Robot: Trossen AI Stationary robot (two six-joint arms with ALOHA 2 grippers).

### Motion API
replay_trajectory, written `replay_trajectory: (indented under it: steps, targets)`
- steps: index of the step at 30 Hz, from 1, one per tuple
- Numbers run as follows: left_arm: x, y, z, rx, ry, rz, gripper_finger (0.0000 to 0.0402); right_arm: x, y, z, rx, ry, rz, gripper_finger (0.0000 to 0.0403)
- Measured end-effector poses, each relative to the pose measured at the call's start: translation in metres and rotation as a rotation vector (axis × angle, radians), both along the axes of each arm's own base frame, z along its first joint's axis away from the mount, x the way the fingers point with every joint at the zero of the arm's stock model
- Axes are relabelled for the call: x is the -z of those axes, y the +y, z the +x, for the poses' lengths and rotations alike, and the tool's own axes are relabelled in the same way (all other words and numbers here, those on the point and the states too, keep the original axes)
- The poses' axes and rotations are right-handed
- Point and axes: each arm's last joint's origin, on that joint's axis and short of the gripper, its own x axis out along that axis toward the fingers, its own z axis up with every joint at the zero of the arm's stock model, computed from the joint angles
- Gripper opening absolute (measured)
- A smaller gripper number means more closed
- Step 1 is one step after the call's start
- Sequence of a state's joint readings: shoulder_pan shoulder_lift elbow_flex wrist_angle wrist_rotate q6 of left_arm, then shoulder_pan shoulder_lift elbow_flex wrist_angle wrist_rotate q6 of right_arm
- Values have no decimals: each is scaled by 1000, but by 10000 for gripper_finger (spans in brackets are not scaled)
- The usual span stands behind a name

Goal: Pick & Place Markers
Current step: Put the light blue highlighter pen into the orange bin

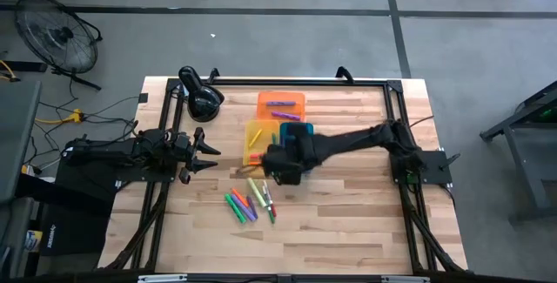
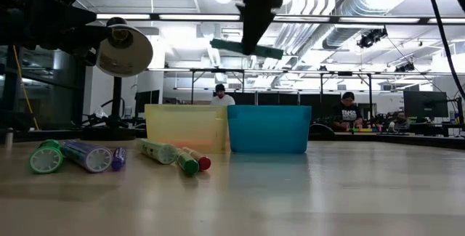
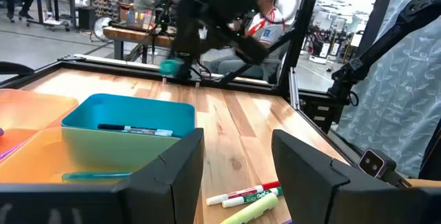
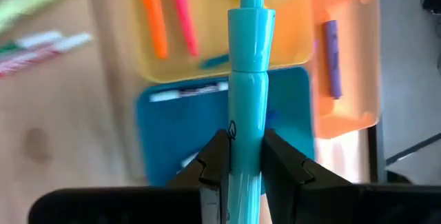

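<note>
right claw [image 4: 240,156] pinches teal marker [image 4: 248,79] above blue tray [image 4: 207,124].

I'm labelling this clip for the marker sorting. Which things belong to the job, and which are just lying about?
Belongs to the job:
- teal marker, held in the right claw
- loose markers on the table
- blue tray, yellow tray, orange tray

Just lying about:
- black lamp
- floor fan
- left claw, waiting open at the table's left

Three trays [image 1: 280,103], one lamp [image 1: 202,98], two arms [image 1: 348,141], about seven loose markers [image 1: 244,205] on the table [image 1: 348,222]
</note>
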State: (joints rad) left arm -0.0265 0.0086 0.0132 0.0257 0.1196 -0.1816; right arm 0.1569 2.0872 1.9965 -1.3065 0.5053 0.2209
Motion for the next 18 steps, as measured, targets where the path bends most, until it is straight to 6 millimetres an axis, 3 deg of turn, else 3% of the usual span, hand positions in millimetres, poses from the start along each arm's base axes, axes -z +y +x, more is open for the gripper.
replay_trajectory:
  steps: [12,18]
  targets:
    - [0,0,0,0,0,0,170,0,-98,5,-38,87,10,50]
    - [0,0,0,0,0,0,170,0,-150,6,-102,42,77,50]
